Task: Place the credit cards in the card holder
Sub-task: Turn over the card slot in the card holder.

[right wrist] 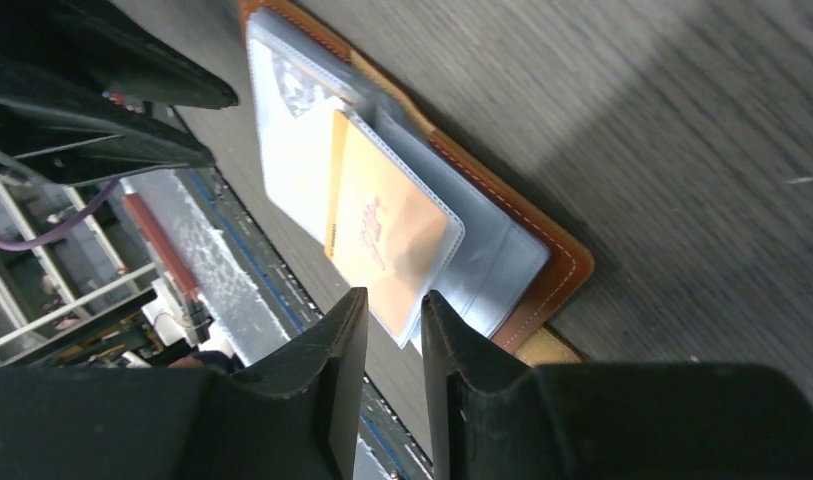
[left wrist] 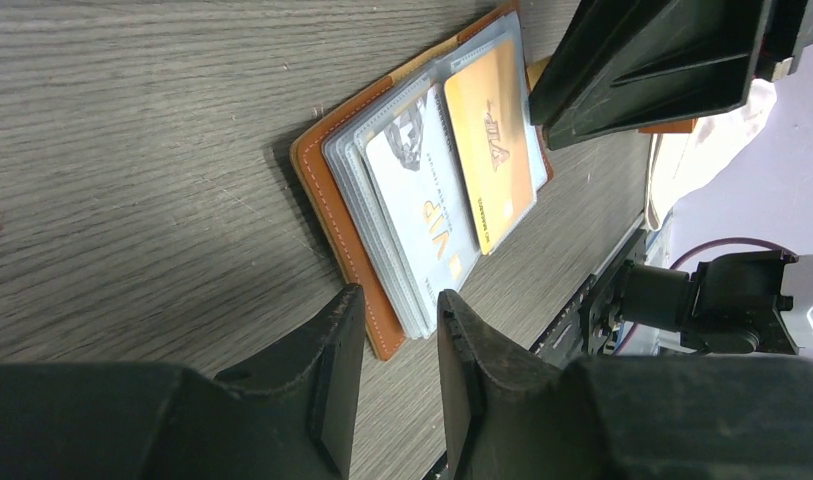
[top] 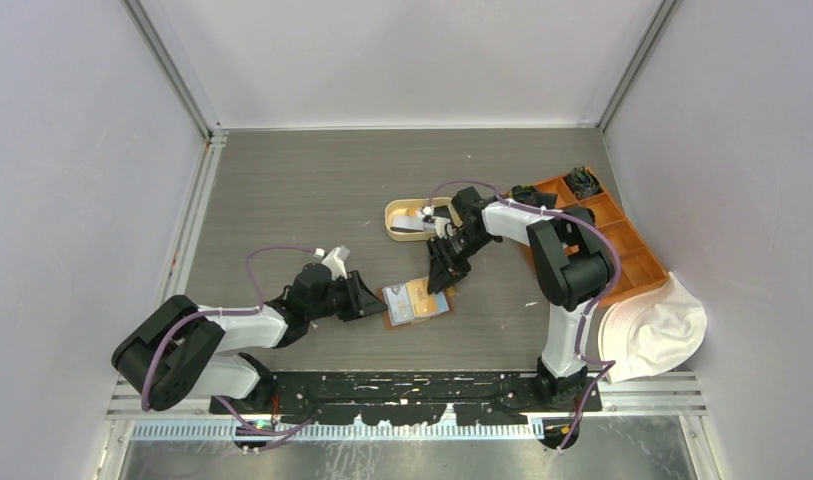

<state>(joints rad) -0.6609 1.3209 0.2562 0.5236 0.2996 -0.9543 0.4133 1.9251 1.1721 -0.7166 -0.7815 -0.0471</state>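
Note:
The brown leather card holder (top: 417, 302) lies open on the table between my two grippers, its clear sleeves fanned out. A white VIP card (left wrist: 422, 205) and an orange VIP card (left wrist: 492, 140) sit in the sleeves. The holder's brown edge (right wrist: 552, 265) and the orange card (right wrist: 387, 235) also show in the right wrist view. My left gripper (top: 370, 299) is at the holder's left edge, jaws (left wrist: 400, 295) slightly apart and empty. My right gripper (top: 440, 272) is at the holder's upper right corner, jaws (right wrist: 394, 297) narrowly apart with nothing between them.
A cream oval tray (top: 392, 212) with pale flat things in it stands just behind the right gripper. An orange compartmented box (top: 612, 235) lies at the right. A white cloth hat (top: 654, 330) sits at the right front. The metal rail (top: 412, 385) runs along the near edge.

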